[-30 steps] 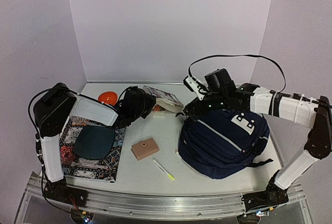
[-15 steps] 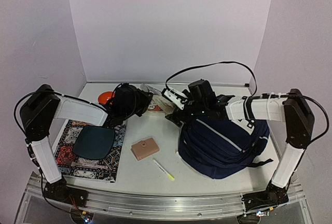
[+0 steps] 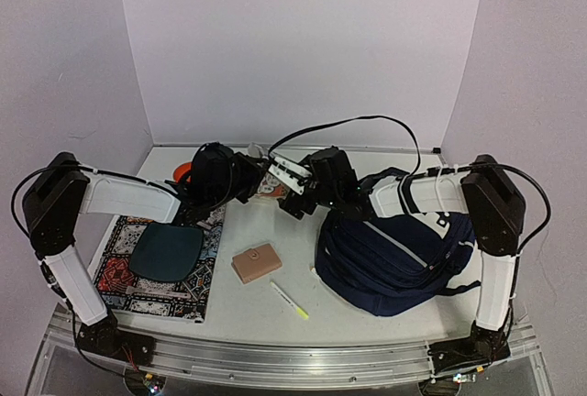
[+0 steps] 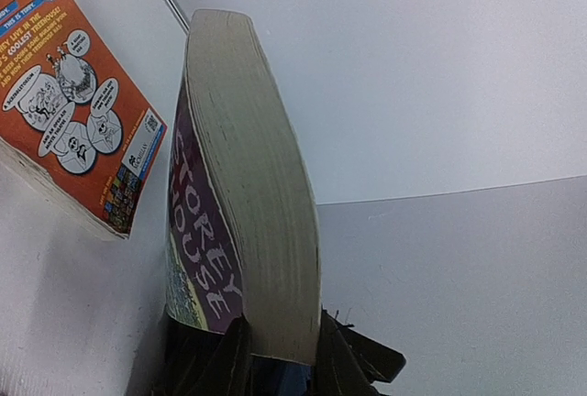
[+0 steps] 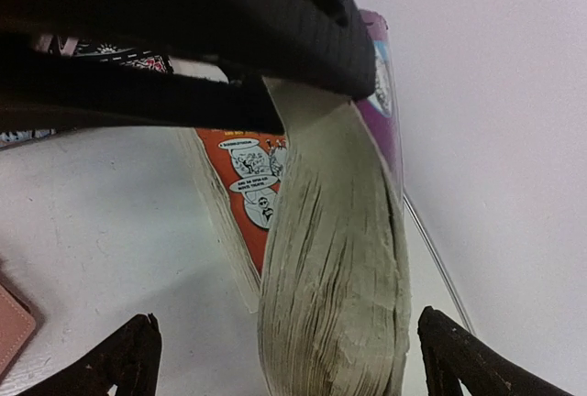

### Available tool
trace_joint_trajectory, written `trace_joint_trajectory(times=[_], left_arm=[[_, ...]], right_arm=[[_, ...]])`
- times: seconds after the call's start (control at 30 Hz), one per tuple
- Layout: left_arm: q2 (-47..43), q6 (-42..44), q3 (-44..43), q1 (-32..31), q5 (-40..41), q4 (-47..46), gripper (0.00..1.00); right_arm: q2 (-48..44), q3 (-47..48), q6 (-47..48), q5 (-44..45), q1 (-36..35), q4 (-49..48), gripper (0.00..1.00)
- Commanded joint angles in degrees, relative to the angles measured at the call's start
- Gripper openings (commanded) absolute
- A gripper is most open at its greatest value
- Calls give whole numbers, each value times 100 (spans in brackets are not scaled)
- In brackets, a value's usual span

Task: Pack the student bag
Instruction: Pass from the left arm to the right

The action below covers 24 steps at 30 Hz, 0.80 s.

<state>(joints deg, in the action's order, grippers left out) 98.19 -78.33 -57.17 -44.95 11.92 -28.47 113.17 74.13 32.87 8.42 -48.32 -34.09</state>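
Purple paperback (image 4: 252,185) pinched by left end effector (image 4: 282,352), right end effector (image 5: 298,359) spread, cover lettering (image 4: 204,258) only wrist-visible

The large navy-blue fabric backpack with thin grey stripes (image 3: 394,254) lies slumped at four o'clock, white patch upward.

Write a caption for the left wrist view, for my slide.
Left tool grips a thick purple-covered paperback, page edges facing the camera; an orange book lies beyond it.

Top camera looks down; wrist cameras (close) share paperback (image 4: 261,194)
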Motion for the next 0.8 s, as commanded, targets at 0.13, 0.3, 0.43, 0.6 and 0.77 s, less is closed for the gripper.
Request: trace_joint_trajectory(times=[0.13,0.3,0.43,0.6,0.77], left_arm=[[-516,11,23,-33,81,-344,0],[-556,29,-6,-37,53,-287,0],[-617,13,-28,-40,-20,-269,0],[-712,-110,12,-40,-46,-250,0],[-763,-235,-46,-50,-138,-250,0]], right_arm=[[-405,25,43,67,-120,-414,98],[-572,-83,105,-99,-121,-292,98],[-230,150,124,26,-118,-247,98],[129,392,48,5,-122,-247,98],[440,450,169,283,-119,-412,97]])
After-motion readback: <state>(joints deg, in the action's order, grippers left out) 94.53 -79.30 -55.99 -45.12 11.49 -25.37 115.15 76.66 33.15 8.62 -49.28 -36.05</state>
